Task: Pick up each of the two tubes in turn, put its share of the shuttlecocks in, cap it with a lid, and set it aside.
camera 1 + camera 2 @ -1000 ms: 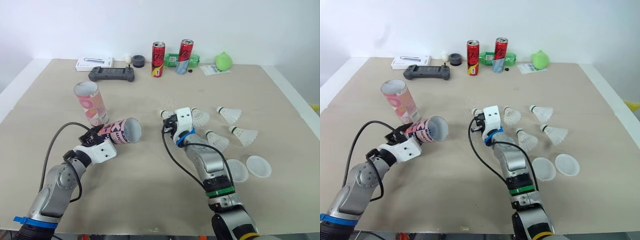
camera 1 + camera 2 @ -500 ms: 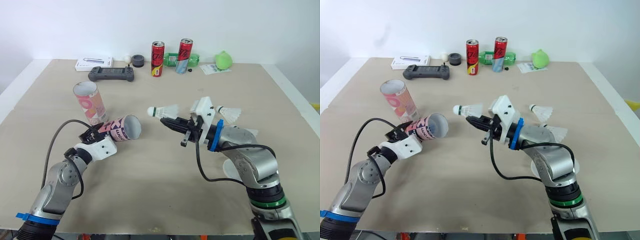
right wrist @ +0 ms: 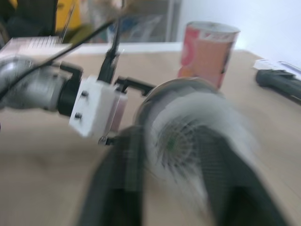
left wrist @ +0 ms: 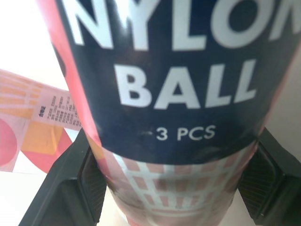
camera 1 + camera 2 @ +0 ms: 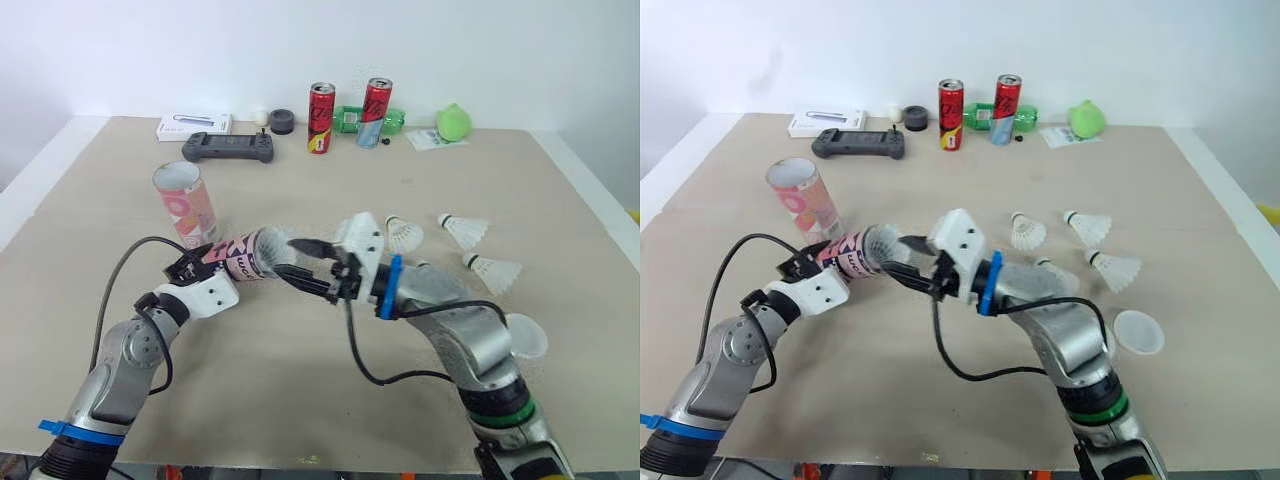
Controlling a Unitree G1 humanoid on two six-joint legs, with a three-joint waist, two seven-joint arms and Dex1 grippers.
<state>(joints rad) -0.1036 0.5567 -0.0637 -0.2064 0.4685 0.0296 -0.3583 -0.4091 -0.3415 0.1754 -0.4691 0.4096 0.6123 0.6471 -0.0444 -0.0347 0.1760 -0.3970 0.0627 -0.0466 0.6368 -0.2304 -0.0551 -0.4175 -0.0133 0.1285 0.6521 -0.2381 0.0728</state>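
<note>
My left gripper [image 5: 212, 260] is shut on a pink and navy tube [image 5: 240, 262], held lying level with its open mouth toward my right arm; the left wrist view has that tube [image 4: 174, 94] between the two fingers. A white shuttlecock [image 5: 284, 246] sits in the tube's mouth. My right gripper [image 5: 290, 257] is at that mouth with its fingers spread on either side of the shuttlecock [image 3: 188, 136]. The second pink tube [image 5: 185, 204] stands upright behind. Loose shuttlecocks [image 5: 403, 233] [image 5: 463, 229] [image 5: 492, 270] lie to the right. A white lid [image 5: 526, 337] lies near my right forearm.
Along the far edge are a black game controller [image 5: 226, 148], a white box [image 5: 194, 126], two red cans [image 5: 320, 104] [image 5: 375, 100], a green bottle [image 5: 349, 118], a small black pot [image 5: 282, 122] and a green round object [image 5: 452, 122].
My right gripper lifted a shuttlecock from the group on the table, carried it left to the held tube's mouth, and its fingers have spread apart. The left arm has held still.
</note>
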